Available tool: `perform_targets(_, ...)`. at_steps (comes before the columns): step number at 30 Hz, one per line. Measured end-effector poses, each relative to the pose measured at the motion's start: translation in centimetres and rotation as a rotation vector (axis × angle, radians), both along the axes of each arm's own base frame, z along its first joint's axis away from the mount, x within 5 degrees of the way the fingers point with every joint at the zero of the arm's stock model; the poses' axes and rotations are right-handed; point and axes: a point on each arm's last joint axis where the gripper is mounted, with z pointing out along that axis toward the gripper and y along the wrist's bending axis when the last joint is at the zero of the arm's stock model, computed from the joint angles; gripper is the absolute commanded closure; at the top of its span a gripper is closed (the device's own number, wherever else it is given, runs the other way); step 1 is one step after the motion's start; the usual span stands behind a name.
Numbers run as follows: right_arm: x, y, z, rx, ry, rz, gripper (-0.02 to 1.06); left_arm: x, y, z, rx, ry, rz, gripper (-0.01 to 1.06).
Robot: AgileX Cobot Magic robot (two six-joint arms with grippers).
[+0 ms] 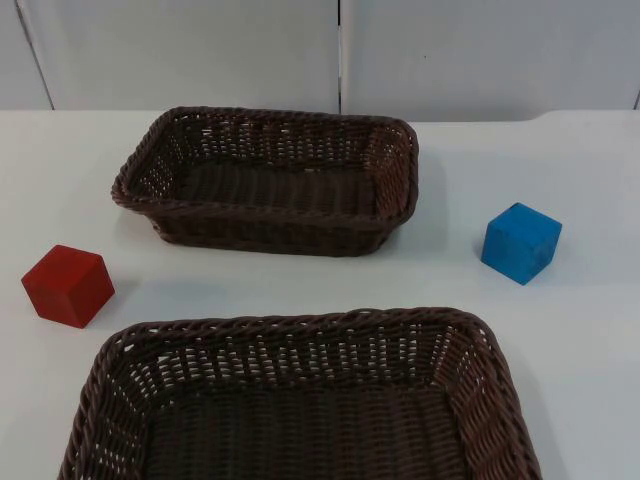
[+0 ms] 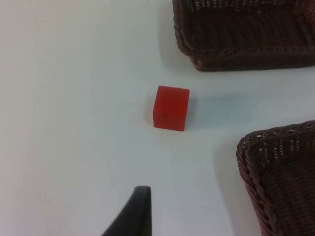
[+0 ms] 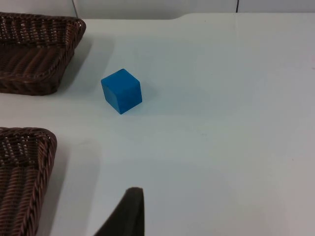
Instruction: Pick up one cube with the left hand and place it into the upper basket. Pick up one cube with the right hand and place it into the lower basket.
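White tabletop (image 1: 580, 330) ending at a grey partition wall (image 1: 180, 50), seen from above and from both wrists. Two dark brown rectangular woven wicker baskets lay on it: the lower basket (image 1: 300, 340) nearest the camera, the upper basket (image 1: 265, 125) farther back towards the wall, the two apart with a bare strip of tabletop between them; nothing lay inside either. A red cube (image 1: 68, 286) stood on the tabletop at the left, just beside the lower basket's left far corner and apart from the upper basket. A blue cube (image 1: 520, 243) stood at the right, turned a little on its base, apart from both baskets. In the left wrist view the red cube (image 2: 171, 107) stood ahead of the left gripper (image 2: 133, 216), well apart from its one visible black fingertip. In the right wrist view the blue cube (image 3: 121, 90) stood likewise ahead of the right gripper (image 3: 125, 214). Whether either gripper was spread or closed could not be told; neither touched a cube
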Motion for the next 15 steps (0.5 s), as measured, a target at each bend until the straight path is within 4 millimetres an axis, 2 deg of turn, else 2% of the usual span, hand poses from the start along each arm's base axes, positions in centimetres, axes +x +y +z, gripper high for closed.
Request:
perform_targets(8,0.0,0.0,0.0,0.000,0.000,0.000,-0.01,3.0,0.0,-0.9,0.009,0.106,-0.004,0.00)
perform_targets(15,0.0,0.0,0.0,0.000,0.000,0.000,-0.01,4.6,0.0,-1.4,0.009,0.139,-0.001,0.00)
